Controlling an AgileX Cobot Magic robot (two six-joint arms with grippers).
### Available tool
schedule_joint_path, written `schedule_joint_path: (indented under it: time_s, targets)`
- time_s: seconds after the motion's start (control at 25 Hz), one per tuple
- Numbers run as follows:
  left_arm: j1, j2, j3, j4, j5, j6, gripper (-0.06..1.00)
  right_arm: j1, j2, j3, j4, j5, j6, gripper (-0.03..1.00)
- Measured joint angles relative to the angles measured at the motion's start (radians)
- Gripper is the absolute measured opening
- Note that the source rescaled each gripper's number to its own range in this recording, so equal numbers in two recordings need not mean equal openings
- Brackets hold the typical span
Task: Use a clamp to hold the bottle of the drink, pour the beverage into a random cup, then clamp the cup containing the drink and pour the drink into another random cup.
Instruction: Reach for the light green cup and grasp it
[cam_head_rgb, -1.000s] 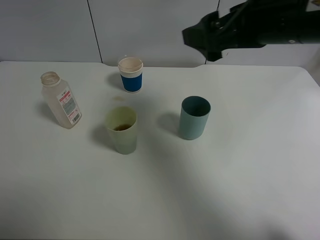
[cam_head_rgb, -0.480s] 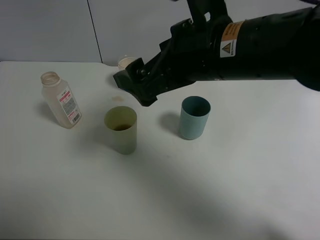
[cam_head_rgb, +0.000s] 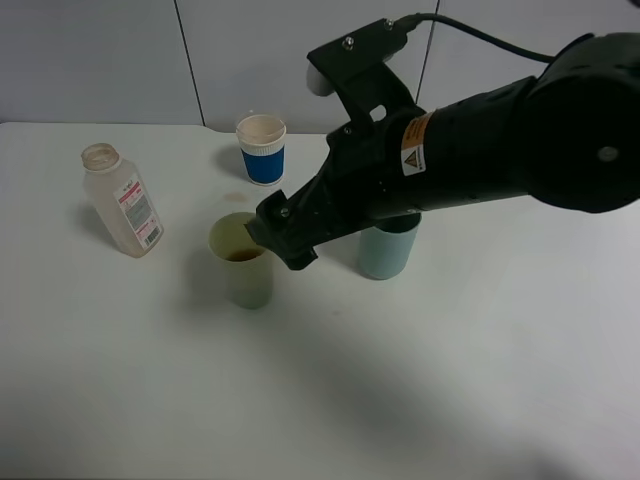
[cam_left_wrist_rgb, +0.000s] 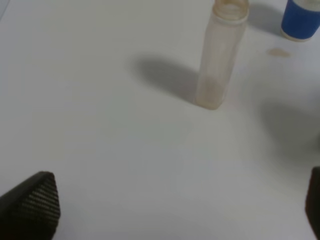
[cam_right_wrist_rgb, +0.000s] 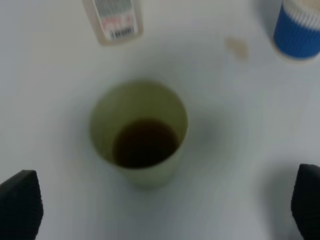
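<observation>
Standing around the yellow-green tumbler (cam_head_rgb: 243, 272) on the table (cam_head_rgb: 450, 380): short blue cup (cam_head_rgb: 261, 150) at 12 o'clock, bottle (cam_head_rgb: 121, 200) at 10, teal tumbler (cam_head_rgb: 383, 258) at 3, its rim hidden by the right arm. Right gripper (cam_head_rgb: 285, 238) hangs by the tumbler's 3 o'clock rim, jaws wide apart, gripping nothing. Left gripper (cam_left_wrist_rgb: 172, 205) jaws apart too. Tumbler is upright, with shallow brown beverage (cam_right_wrist_rgb: 145, 142) inside.
</observation>
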Motion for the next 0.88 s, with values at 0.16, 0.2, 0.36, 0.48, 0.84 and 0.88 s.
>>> schedule_joint_path:
  time_s: [0.16,0.2,0.36,0.48,0.84,0.88]
  targets:
    - [0.0,0.0,0.0,0.0,0.0,0.0,1.0,0.0,0.043,0.0,0.0,0.022,0.0,1.0]
    - [0.0,0.0,0.0,0.0,0.0,0.0,1.0,0.0,0.053,0.0,-0.001,0.024,0.0,1.0]
    - [0.0,0.0,0.0,0.0,0.0,0.0,1.0,0.0,0.099,0.0,-0.001,0.05,0.0,1.0]
    - [0.0,0.0,0.0,0.0,0.0,0.0,1.0,0.002,0.14,0.0,-0.002,0.065,0.0,1.0]
    - [0.0,0.0,0.0,0.0,0.0,0.0,1.0,0.02,0.238,0.0,-0.067,0.066,0.025,1.0]
    - [0.0,0.0,0.0,0.0,0.0,0.0,1.0,0.02,0.253,0.0,-0.086,0.063,0.034,1.0]
